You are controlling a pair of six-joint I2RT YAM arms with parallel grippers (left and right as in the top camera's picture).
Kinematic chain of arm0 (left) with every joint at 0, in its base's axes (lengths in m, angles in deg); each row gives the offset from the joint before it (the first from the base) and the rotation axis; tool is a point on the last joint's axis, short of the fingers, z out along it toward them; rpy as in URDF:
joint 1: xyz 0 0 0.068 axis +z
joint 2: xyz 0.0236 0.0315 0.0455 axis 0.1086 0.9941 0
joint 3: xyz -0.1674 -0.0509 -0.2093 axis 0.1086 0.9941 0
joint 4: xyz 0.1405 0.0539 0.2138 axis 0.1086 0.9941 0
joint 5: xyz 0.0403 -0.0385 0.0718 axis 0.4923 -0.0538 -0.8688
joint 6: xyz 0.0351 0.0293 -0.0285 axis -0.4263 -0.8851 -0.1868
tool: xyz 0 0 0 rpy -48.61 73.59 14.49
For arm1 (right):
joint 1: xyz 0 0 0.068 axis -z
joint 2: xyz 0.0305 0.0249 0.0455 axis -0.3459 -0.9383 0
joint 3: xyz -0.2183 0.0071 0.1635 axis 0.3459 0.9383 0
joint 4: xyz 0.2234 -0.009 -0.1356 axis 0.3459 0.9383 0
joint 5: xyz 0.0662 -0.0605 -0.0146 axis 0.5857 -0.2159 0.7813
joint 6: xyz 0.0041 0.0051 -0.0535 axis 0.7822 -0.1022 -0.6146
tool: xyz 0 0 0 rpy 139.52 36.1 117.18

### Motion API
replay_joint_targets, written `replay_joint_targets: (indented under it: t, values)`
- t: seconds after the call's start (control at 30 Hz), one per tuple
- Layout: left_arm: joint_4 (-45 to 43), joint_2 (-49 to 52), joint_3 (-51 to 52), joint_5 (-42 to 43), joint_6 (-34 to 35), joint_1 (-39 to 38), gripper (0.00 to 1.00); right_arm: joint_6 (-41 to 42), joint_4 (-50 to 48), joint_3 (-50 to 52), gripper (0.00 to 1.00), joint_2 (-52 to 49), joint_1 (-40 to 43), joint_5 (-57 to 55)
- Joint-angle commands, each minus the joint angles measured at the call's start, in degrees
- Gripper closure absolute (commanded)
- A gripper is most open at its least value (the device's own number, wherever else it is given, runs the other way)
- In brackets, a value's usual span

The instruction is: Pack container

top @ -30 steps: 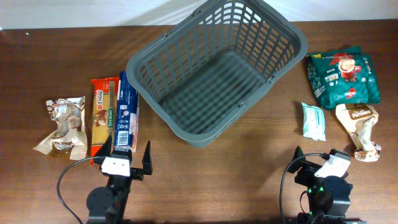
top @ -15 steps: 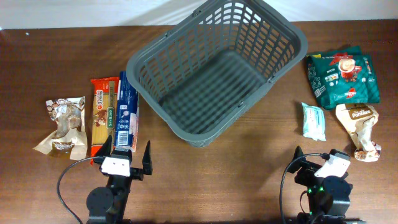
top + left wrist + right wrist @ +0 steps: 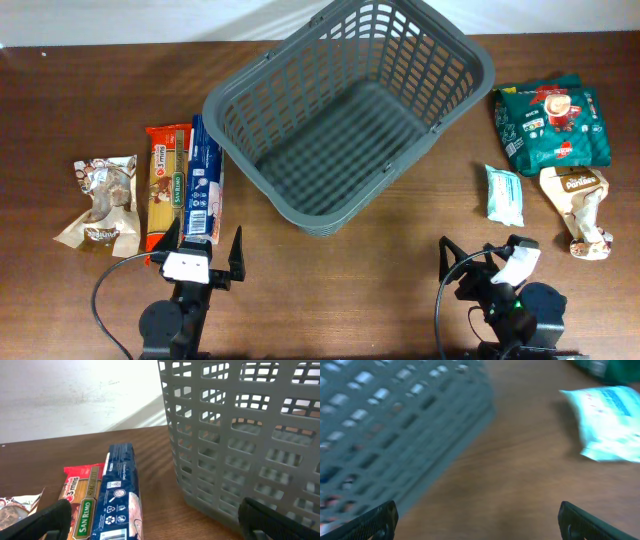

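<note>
**A:** How do the jaws stand?

**B:** The left gripper (image 3: 203, 245) has its jaws released, spread wide with nothing between them. The right gripper (image 3: 478, 260) is also released and bare. Its wrist view is blurred.

**A:** Where are they?

**B:** Both are at the near edge of the table (image 3: 380, 270). The left one sits just near of the blue packet (image 3: 205, 180) and the red pasta packet (image 3: 167, 185). A pale packet (image 3: 504, 193) lies far-right of the right one.

**A:** And the basket (image 3: 300, 85)?

**B:** It stands far centre, turned at an angle. All the packets lie outside it, with a brown wrapper (image 3: 100, 205) far left and a green bag (image 3: 553, 122) and beige bag (image 3: 583, 208) to the right.
</note>
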Motion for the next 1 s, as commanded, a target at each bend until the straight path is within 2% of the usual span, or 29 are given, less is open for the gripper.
replay_joint_targets:
  t: [0.0,0.1,0.2,0.3,0.33,0.43,0.53,0.57,0.67,0.83,0.87,0.97]
  values:
    - [-0.17,-0.55,0.55,1.03,0.35,0.04,0.01,1.7,-3.28,-6.4,0.01,-2.01,-0.35,2.03]
    - [-0.17,-0.55,0.55,1.05,0.35,0.04,0.01,0.94,-3.56,-15.72,0.01,-7.93,-0.31,-4.46]
    - [-0.17,-0.55,0.55,1.05,0.37,0.04,0.01,-2.4,-0.92,-27.96,0.01,-18.43,-0.31,-4.76]
    - [-0.17,-0.55,0.55,1.05,0.35,0.04,0.01,-7.8,8.2,-43.93,0.01,-31.56,-0.31,-4.74]
    - [-0.17,-0.55,0.55,1.05,0.35,0.04,0.01,-11.19,14.45,-53.88,0.01,-38.77,-0.31,-3.78]
    - [-0.17,-0.55,0.55,1.05,0.35,0.04,0.01,-12.55,23.78,-72.13,0.01,-50.75,-0.31,2.43]
    - [-0.17,-0.55,0.55,1.03,0.35,0.04,0.01,-14.73,26.51,-85.09,0.01,-59.34,-0.31,3.45]
    - [-0.17,-0.55,0.55,1.05,0.35,0.04,0.01,-14.73,28.28,-93.33,0.01,-64.81,-0.31,3.45]
    - [-0.17,-0.55,0.55,1.03,0.37,0.04,0.01,-15.34,33.48,-108.06,0.01,-75.91,-0.31,3.39]
    - [-0.17,-0.55,0.55,1.05,0.35,0.04,0.01,-19.32,45.13,-131.97,0.01,-96.35,-0.35,3.45]
    - [-0.17,-0.55,0.55,1.05,0.35,0.04,0.01,-21.81,48.94,-139.16,0.01,-103.67,-0.35,3.43]
    - [-0.17,-0.55,0.55,1.05,0.37,0.04,0.01,-26.32,52.37,-145.04,0.01,-111.89,-0.37,3.43]
